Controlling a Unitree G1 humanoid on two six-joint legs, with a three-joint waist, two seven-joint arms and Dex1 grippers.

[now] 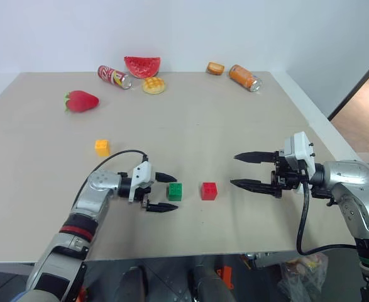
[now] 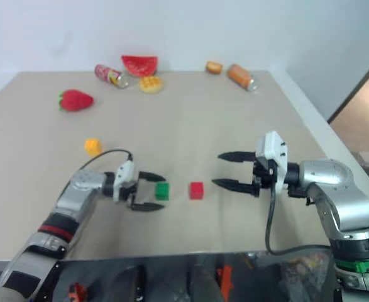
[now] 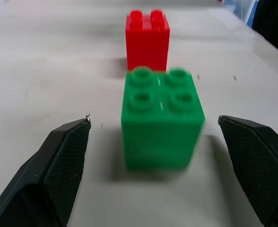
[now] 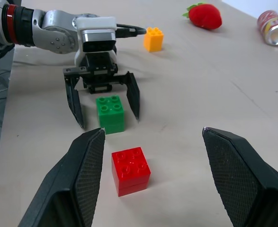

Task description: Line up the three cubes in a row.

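The green cube (image 1: 175,191) stands on the table with the red cube (image 1: 209,190) a short gap to its right. My left gripper (image 1: 166,192) is open, its fingers on either side of the green cube's near end without touching it; the left wrist view shows the green cube (image 3: 161,124) free between the pads and the red cube (image 3: 147,40) behind it. The yellow-orange cube (image 1: 102,147) sits apart, further back on the left. My right gripper (image 1: 242,170) hovers open to the right of the red cube, holding nothing.
Along the back of the table (image 1: 234,119) lie a red strawberry (image 1: 81,101), a soda can (image 1: 114,76), a watermelon slice (image 1: 142,65), a waffle bun (image 1: 153,85), a small bread piece (image 1: 215,68) and an orange can (image 1: 244,78). The table's right edge runs close to my right arm.
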